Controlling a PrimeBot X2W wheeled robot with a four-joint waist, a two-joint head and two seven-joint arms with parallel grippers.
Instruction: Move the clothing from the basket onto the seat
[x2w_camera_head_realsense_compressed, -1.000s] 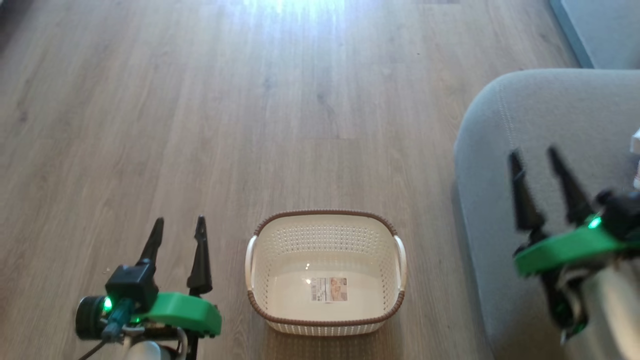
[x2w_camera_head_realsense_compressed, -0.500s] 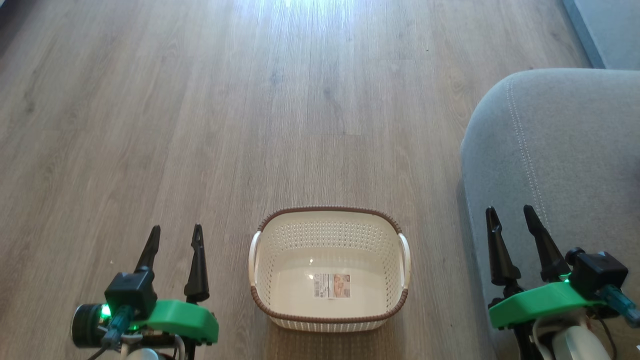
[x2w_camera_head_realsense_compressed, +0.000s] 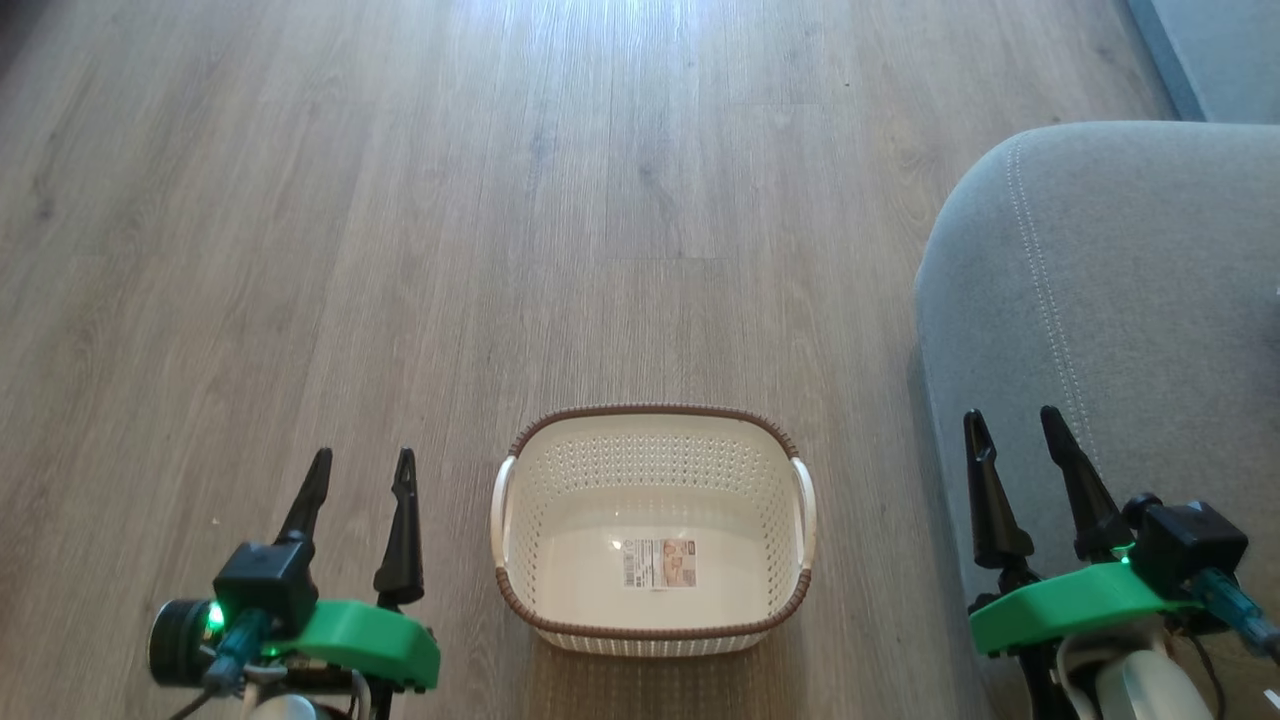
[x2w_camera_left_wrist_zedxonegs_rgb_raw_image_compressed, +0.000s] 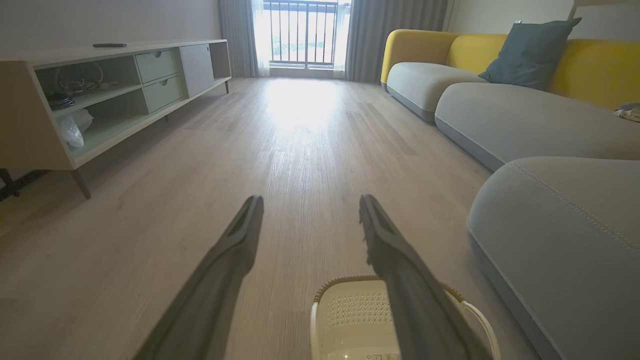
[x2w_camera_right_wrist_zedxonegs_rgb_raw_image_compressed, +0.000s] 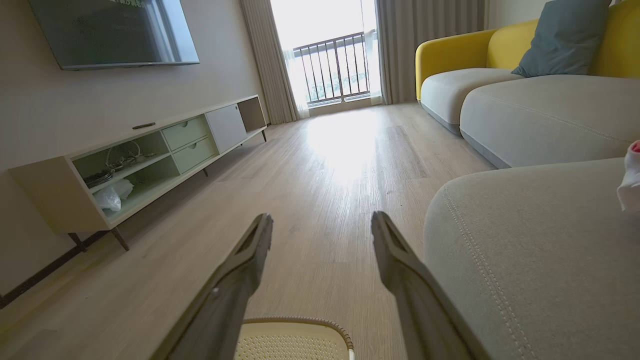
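1. At the lower left of the head view, the left gripper (x2w_camera_head_realsense_compressed: 363, 458) hangs above the wooden floor (x2w_camera_head_realsense_compressed: 600, 200). Its fingers point up the picture and are spread apart with nothing between them, and its pose matches that of a second ago.
2. Just to its right, the basket (x2w_camera_head_realsense_compressed: 650, 411) stands on the floor, its bare white bottom carrying a paper label (x2w_camera_head_realsense_compressed: 658, 563). It sits a shade higher in the picture than a second ago, and so do the floorboards, so the camera has shifted, not the basket.
3. At the lower right, the right gripper (x2w_camera_head_realsense_compressed: 1009, 415) is spread too and holds nothing, its fingers upright over the seat's near edge. A second ago it was higher over the cushion, tilted and blurred; half a second ago it was nearly where it is now.
4. On the right, the grey seat (x2w_camera_head_realsense_compressed: 1130, 300) with its pale stitched seam stands near the basket, a strip of floor between them.
5. In the right wrist view, a white fold of the clothing (x2w_camera_right_wrist_zedxonegs_rgb_raw_image_compressed: 631, 182) with a red edge lies on the seat at the picture's right border.
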